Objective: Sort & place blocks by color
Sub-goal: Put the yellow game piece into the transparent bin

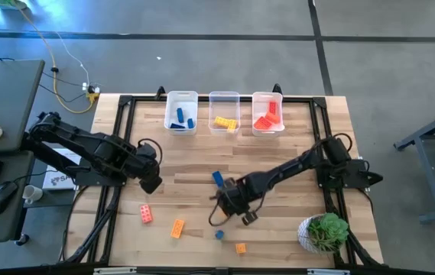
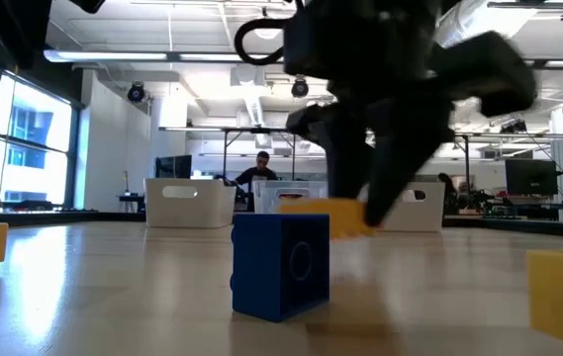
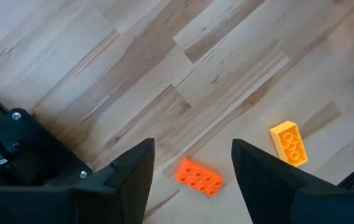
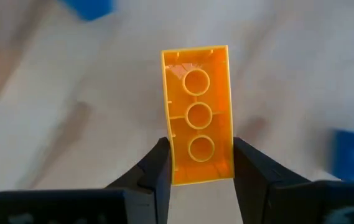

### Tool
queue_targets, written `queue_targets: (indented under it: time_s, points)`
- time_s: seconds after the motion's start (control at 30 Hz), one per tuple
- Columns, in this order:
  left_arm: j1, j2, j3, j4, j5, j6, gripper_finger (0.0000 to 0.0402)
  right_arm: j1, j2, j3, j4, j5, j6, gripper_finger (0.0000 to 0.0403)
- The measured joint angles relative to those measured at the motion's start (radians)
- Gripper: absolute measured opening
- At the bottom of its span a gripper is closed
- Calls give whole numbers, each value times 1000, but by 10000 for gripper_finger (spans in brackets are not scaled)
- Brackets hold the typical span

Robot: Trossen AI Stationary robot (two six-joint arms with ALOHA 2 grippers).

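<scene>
Orange-yellow brick (image 4: pixel 198 118) pinched by right end effector (image 4: pixel 200 167); blue brick (image 1: pixel 218 178) just beside.

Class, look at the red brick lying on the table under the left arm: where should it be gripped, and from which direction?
Grip the red brick across its two long sides, coming straight down from above: it lies flat, studs up, with bare table around it. The open left end effector already hovers above it.
</scene>
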Motion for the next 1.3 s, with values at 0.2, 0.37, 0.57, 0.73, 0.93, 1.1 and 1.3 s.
queue_targets:
  time_s: [0.2, 0.37, 0.57, 0.73, 0.93, 1.1, 1.3]
  points:
    - [-12, 0, 0, 2, 0, 0, 200, -103, -61, 0, -5, 88, 82, 108]
    - [-12, 0, 0, 2, 0, 0, 200, -208, -108, 0, -1, 151, 142, 108]
    - [-12, 0, 0, 3, 0, -25, 200, -341, -171, 0, 14, 209, 152, 108]
    - [-12, 0, 0, 3, 0, -127, 200, -463, -205, 0, 39, 225, 109, 108]
    - [-21, 0, 0, 5, -14, -316, 200, -588, -211, 1, 144, 225, 44, 108]
    - [-43, 11, 0, 4, -61, -447, 200, -671, -211, 1, 226, 225, -6, 108]
    - [-82, 58, -1, 3, -89, -602, 200, -758, -211, 1, 314, 207, 47, 108]
